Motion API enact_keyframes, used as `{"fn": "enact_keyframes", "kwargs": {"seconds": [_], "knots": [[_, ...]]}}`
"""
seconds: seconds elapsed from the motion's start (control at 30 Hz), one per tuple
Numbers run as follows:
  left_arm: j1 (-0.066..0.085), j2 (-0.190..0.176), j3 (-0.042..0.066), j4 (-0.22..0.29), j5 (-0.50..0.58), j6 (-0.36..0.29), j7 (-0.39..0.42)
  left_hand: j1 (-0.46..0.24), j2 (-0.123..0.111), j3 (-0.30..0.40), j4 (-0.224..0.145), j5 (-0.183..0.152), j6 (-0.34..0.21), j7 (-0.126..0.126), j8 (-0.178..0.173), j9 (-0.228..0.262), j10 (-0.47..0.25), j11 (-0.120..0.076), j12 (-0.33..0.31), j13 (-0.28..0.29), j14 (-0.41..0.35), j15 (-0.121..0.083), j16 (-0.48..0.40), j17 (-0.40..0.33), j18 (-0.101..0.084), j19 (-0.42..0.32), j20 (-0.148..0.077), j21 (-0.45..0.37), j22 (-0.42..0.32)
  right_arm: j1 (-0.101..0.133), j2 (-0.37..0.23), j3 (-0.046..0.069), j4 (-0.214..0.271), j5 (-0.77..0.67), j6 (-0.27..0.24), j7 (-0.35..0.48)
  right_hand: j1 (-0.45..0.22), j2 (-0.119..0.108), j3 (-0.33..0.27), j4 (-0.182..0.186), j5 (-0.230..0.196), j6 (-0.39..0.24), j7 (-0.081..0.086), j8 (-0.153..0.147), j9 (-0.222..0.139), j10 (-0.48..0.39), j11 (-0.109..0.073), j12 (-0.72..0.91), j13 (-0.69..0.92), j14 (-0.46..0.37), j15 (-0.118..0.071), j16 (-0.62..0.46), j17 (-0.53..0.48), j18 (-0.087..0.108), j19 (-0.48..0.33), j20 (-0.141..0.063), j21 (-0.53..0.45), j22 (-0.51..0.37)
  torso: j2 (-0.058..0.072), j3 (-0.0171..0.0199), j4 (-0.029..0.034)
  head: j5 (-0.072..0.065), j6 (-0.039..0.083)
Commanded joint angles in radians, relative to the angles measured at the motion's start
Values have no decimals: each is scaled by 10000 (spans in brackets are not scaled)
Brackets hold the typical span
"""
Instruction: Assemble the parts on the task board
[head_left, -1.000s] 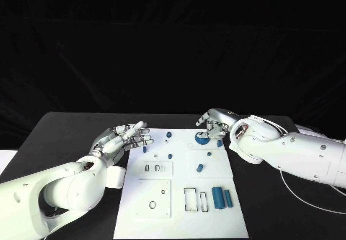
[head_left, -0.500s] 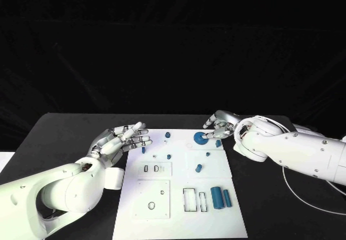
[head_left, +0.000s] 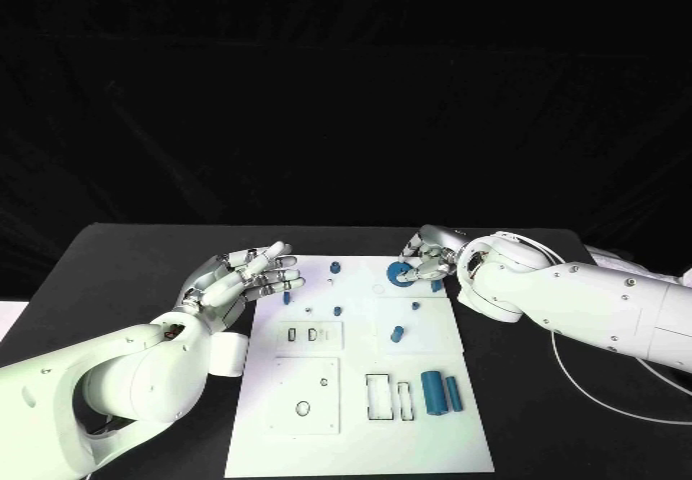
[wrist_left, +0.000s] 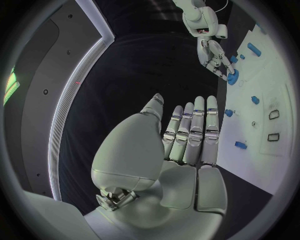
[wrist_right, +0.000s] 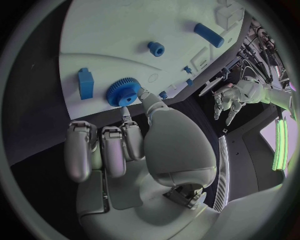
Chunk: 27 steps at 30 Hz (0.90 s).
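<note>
The white task board (head_left: 361, 425) lies in the middle of the black table. A blue gear (head_left: 401, 277) sits flat on the board's far end. My right hand (head_left: 431, 256) is just right of the gear. Its thumb and one finger reach down to the gear's (wrist_right: 122, 92) rim, and the other fingers (wrist_right: 103, 150) are curled back. The gear is not lifted. My left hand (head_left: 240, 280) hovers at the board's left edge with fingers spread and nothing in it. A blue cylinder (head_left: 433, 392) and a slim blue bar (head_left: 456, 396) lie near the board's front right.
Small blue pegs stand on the board, such as one (head_left: 335, 268) at the far edge and one (head_left: 400, 333) in the middle. A blue block (wrist_right: 84, 82) sits beside the gear. A white cable (head_left: 577, 372) loops on the table to the right.
My right hand has drawn back to the right off the gear, uncovering it, and its fingertips meet the rim. The left hand has barely moved.
</note>
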Motion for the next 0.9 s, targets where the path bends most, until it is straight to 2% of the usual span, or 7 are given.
{"fn": "enact_keyframes", "kwargs": {"seconds": [0.03, 0.57, 0.7, 0.9], "knots": [[12, 19, 8, 8, 13, 228, 16, 13, 73, 12, -75, -41, 27, 52, -43, -13, 48, 40, -55, -11, 72, -12, -34, 16, 126, 57, -7, 17, -15, -32, 30, 2, -12, -407, 392, -231, 78, 56, -71, -14, 64, 118, -4, 66, 19, 89, -1, 128, 934, 859, 35, 62, 1626, -154, 91, -5, 53, 97, -2, 0, -6, 9, -21], [12, 7, 8, -6, 13, 243, -10, 20, 85, 9, -89, -41, 30, 43, -52, -13, 52, 35, -66, -11, 76, -14, -41, 22, 126, 63, -8, 13, -20, -71, 57, 2, -93, -657, 361, -329, 262, 175, 5, -108, 52, 278, -27, 145, 33, 194, -24, 308, 1161, 869, 21, 99, 1698, -207, 203, -13, 195, 385, 3, 5, -11, 21, -62], [12, 7, 8, -9, 13, 249, -15, 20, 85, 9, -89, -41, 30, 43, -52, -13, 52, 35, -66, -11, 76, -14, -41, 22, 126, 63, -8, 13, -20, -77, 51, 2, -100, -784, 371, -301, 378, 169, 49, -201, 17, 292, -25, 144, 25, 208, -24, 334, 1207, 871, 21, 107, 1712, -213, 212, -15, 214, 420, 0, 13, -10, 20, -72], [12, 4, 8, -18, 13, 252, -21, 20, 85, 9, -89, -41, 30, 43, -52, -13, 52, 35, -66, -11, 76, -14, -41, 22, 126, 63, -8, 13, -20, -119, 40, 2, -14, -956, 449, -171, 727, 197, 228, -477, -110, 389, -24, 169, 21, 268, -28, 427, 1338, 881, 18, 138, 1781, -237, 256, -17, 279, 553, 1, 7, -14, 17, -82]]}}
